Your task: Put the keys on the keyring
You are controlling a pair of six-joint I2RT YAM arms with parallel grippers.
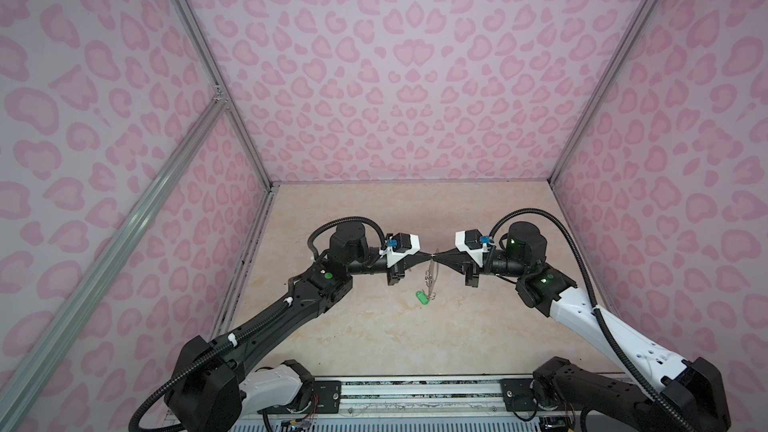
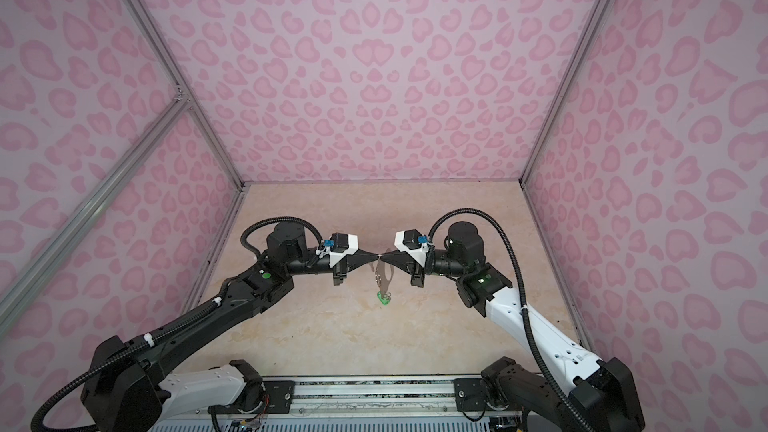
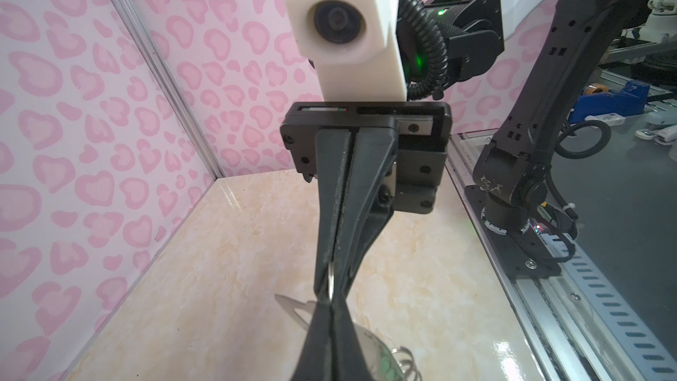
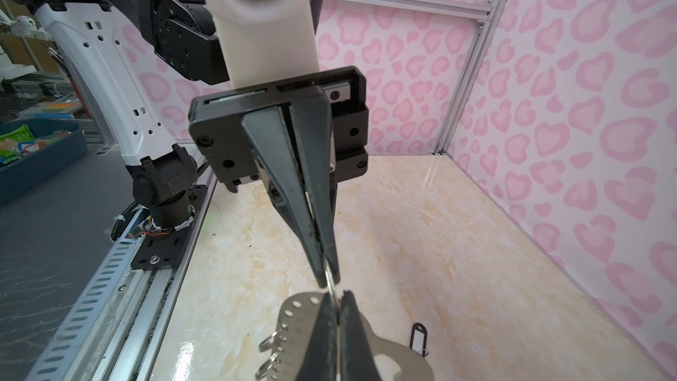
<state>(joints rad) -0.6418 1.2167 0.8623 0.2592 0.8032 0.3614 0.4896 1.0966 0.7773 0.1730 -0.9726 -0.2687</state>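
- Two grips, one target: the left gripper point(image 4: 328, 274) and the right gripper point(image 3: 328, 288) meet tip to tip above the cream marbled tabletop point(image 1: 374, 326). Each has its jaws closed on the same thin metal split ring point(image 4: 331, 289).
- Keyring: the flat grey D-shaped keyring plate point(image 4: 298, 326) appears to hang from that split ring, below the tips. I cannot tell whether its lower end touches the tabletop.
- Keys: the key with the black oblong plastic tag point(image 4: 417, 335) lies on the tabletop just beyond the plate. The bright green oblong plastic tag point(image 1: 422, 298) sits at the plate's lower end; I cannot tell whether its key is already threaded on.
- Risk 1: the ring wire is thin and smooth, so I judge that any uneven pull between the arms lets it slip from one pinch. The plate would then swing or drop.
- Risk 2: the opposing fingertips are almost touching, so a small inward drift makes them collide.
- Risk 3: prising the coil too far could spring it permanently open.
- Risk 4: both grippers are occupied, and freeing one to fetch the black-tagged key leaves the plate dangling. The spare rings point(image 4: 269, 342) may then tangle.
- Writing: I can read none. Faint marks beside the plate's row of holes are too small to read, and I see no brand or label.
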